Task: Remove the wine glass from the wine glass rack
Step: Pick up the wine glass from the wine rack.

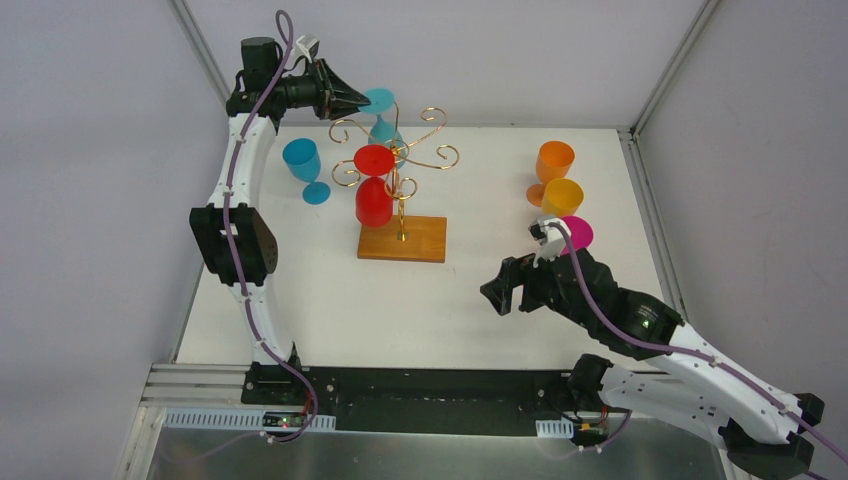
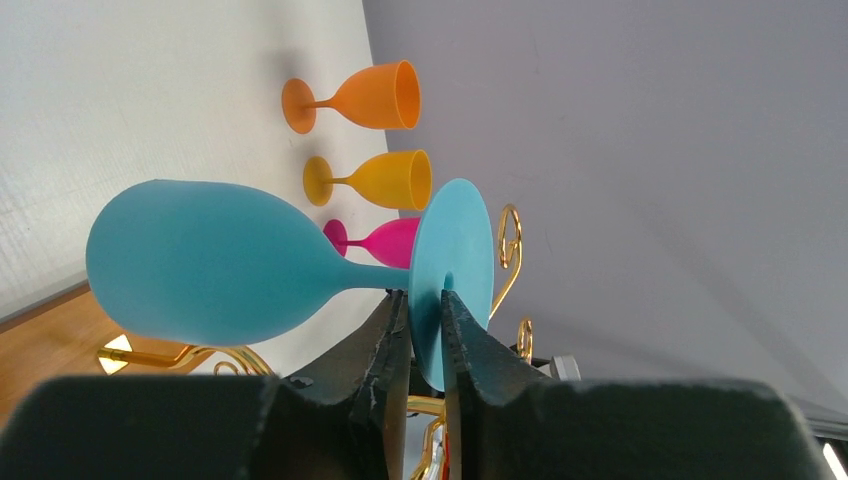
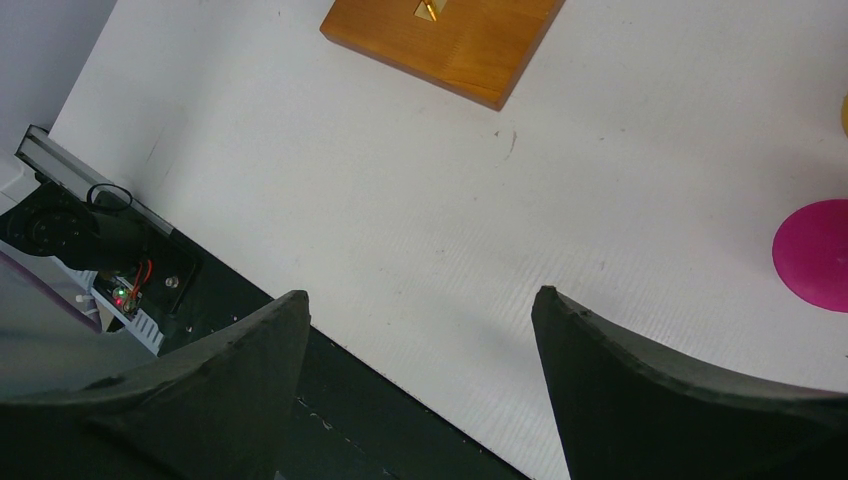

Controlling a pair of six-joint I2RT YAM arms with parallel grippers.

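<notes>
The gold wire wine glass rack [image 1: 400,160] stands on its orange-brown wooden base [image 1: 404,240] at mid-table. A light blue wine glass [image 1: 382,112] hangs upside down at the rack's back left. My left gripper [image 1: 362,100] is shut on that glass's round foot [image 2: 455,270]; the bowl [image 2: 210,262] points away to the left in the left wrist view. A red wine glass [image 1: 374,188] hangs upside down at the rack's front. My right gripper [image 1: 497,293] is open and empty above the table at the right; its fingers [image 3: 620,370] frame bare table.
A blue glass [image 1: 304,166] stands left of the rack. Orange [image 1: 553,165], yellow [image 1: 561,198] and pink [image 1: 574,234] glasses stand at the right, the pink one close to my right arm. The rack's base corner [image 3: 450,35] shows in the right wrist view.
</notes>
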